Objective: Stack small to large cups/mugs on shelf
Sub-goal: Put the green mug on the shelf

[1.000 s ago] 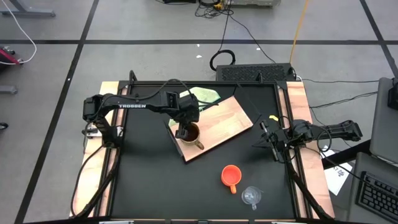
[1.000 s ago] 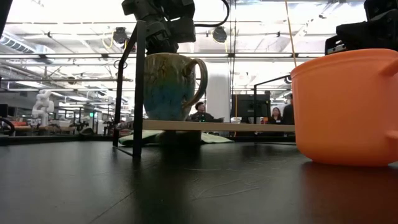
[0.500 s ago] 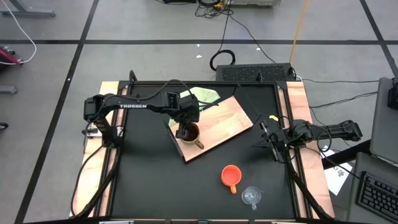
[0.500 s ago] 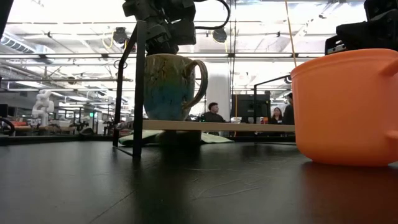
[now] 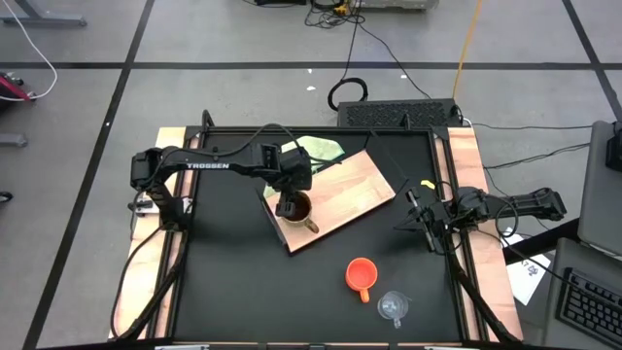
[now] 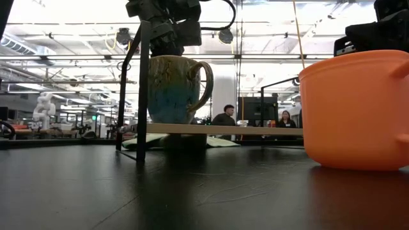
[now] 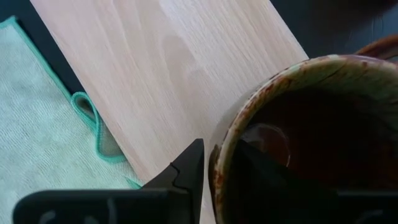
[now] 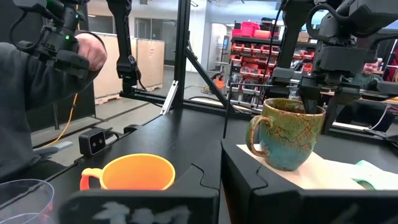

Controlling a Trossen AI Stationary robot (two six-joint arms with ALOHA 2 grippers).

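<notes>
The brown mug (image 5: 300, 208) stands upright by its base on the near-left part of the light wooden shelf board (image 5: 342, 187), handle toward the near right. My left gripper (image 5: 288, 205) comes down on the mug's rim and is shut on it; it also shows in the right wrist view (image 8: 309, 99). The orange cup (image 5: 361, 274) and the clear glass cup (image 5: 393, 307) stand on the black table in front of the board, near its near edge. My right gripper (image 5: 420, 218) rests shut and empty at the table's right edge. My left gripper pinches the mug's rim (image 7: 216, 163) on its left side, opposite the handle, with one finger (image 7: 194, 163) outside the wall and the other inside the hollow. The fingers point down from above. The mug stands upright with its base on the board (image 8: 323, 171).
A light green cloth (image 5: 321, 149) lies under the board's far-left edge. Black frame posts stand at the table's corners (image 6: 142, 89). A person's sleeve and hand (image 8: 37, 81) show beyond the table in the right wrist view. The black tabletop left of the cups is bare (image 5: 233, 282).
</notes>
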